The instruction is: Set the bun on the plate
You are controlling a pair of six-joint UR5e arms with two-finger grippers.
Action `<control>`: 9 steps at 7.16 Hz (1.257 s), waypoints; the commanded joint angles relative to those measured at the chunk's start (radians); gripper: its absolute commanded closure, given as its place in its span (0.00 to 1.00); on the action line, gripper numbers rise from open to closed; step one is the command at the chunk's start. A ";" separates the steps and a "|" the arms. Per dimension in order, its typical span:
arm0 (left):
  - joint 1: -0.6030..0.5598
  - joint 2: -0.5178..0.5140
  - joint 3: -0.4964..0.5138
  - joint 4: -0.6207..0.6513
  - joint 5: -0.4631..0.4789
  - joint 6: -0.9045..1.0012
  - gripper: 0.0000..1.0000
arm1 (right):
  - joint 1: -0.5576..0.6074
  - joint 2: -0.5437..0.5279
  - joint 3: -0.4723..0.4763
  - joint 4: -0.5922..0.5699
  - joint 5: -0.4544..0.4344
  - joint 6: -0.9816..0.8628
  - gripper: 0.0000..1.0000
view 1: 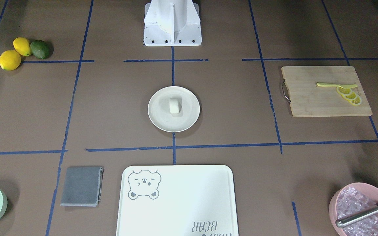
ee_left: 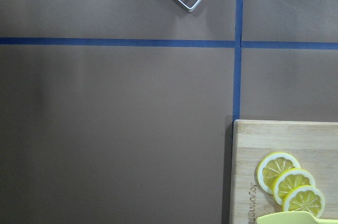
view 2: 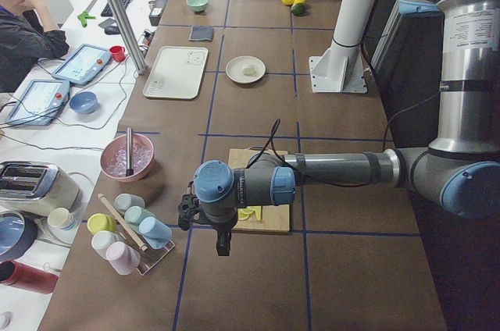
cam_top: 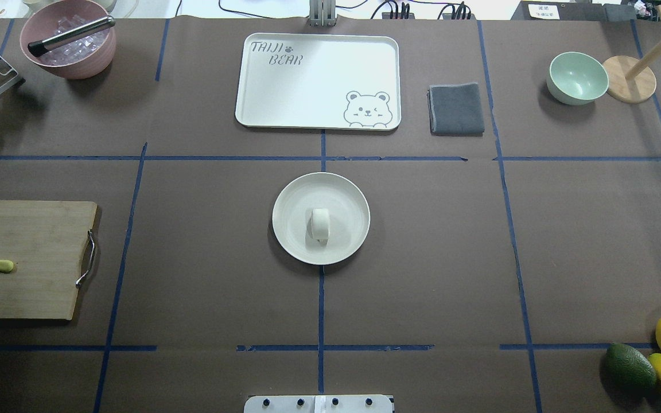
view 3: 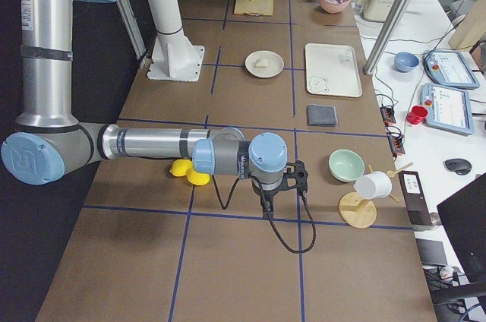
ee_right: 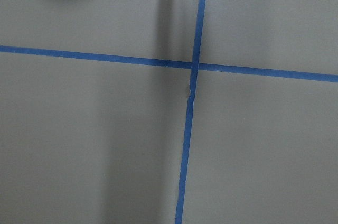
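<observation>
— Which step?
— Placing looks finished: the plate (cam_top: 284, 198), well apart from both grippers, carries the bun (cam_top: 320, 223) at its middle.
— Left gripper (view 2: 223, 247), right gripper (view 3: 267, 208)?
— Parted or closed, I cannot tell. I'd judge no further move is needed.

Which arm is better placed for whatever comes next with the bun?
Neither: the small white rounded bun already lies on the round cream plate, centred on the table. The left arm and right arm sit at its opposite ends.

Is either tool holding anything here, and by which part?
Nothing visibly held: the bun lies free on the plate; left tool and right tool are far off.
</observation>
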 commanded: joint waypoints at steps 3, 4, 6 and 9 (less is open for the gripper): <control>0.000 0.000 0.001 -0.004 -0.003 0.000 0.00 | 0.001 -0.003 -0.005 0.000 -0.001 -0.015 0.00; 0.002 0.000 0.001 -0.004 -0.003 0.002 0.00 | 0.000 -0.001 -0.002 0.000 -0.001 -0.008 0.00; 0.000 -0.002 0.000 -0.005 -0.003 0.003 0.00 | 0.000 0.000 -0.004 0.002 -0.002 -0.008 0.00; 0.000 -0.002 -0.002 -0.004 -0.001 0.005 0.00 | 0.001 0.003 0.002 0.002 -0.004 -0.003 0.00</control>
